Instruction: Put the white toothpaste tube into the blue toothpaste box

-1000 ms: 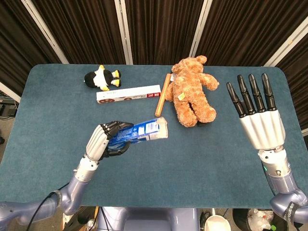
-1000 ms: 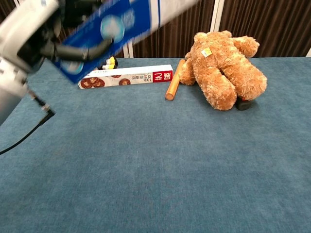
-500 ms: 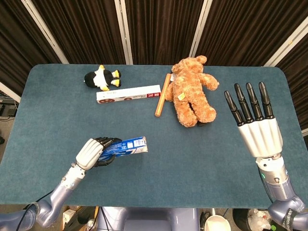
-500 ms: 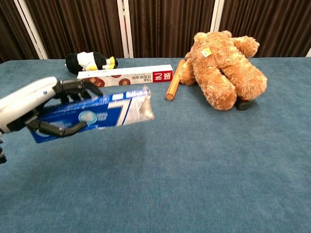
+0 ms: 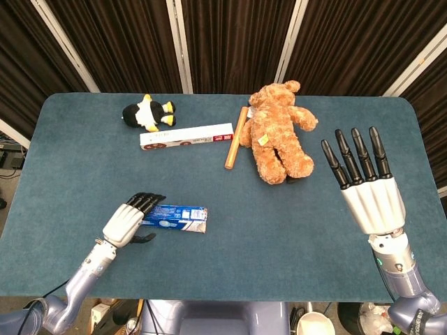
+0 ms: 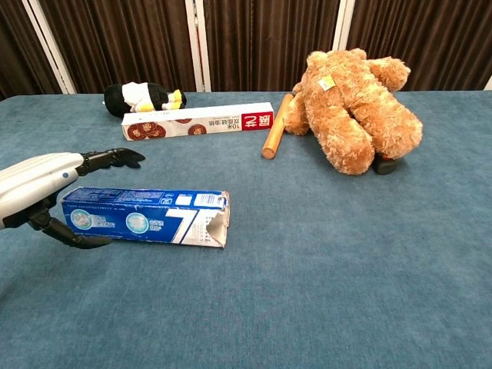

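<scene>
The blue toothpaste box (image 5: 174,216) (image 6: 146,217) lies flat on the table at the near left, its open, crumpled end pointing right. My left hand (image 5: 128,222) (image 6: 42,188) is at the box's left end. Its fingers (image 6: 114,157) are stretched out behind the box and its thumb is in front, and they look loosened from the box. My right hand (image 5: 368,190) hovers open over the table's right side, fingers straight and apart, and shows only in the head view. No white toothpaste tube shows in either view.
A brown teddy bear (image 5: 279,139) (image 6: 354,108) lies at the back centre-right with a wooden rod (image 5: 235,137) (image 6: 275,128) beside it. A long white carton with a red end (image 5: 186,137) (image 6: 198,121) and a penguin plush (image 5: 148,113) (image 6: 142,95) lie at the back left.
My left hand brought the blue box down from the air onto the table at the near left and spread its fingers. My right hand drifted slightly nearer and to the left.
</scene>
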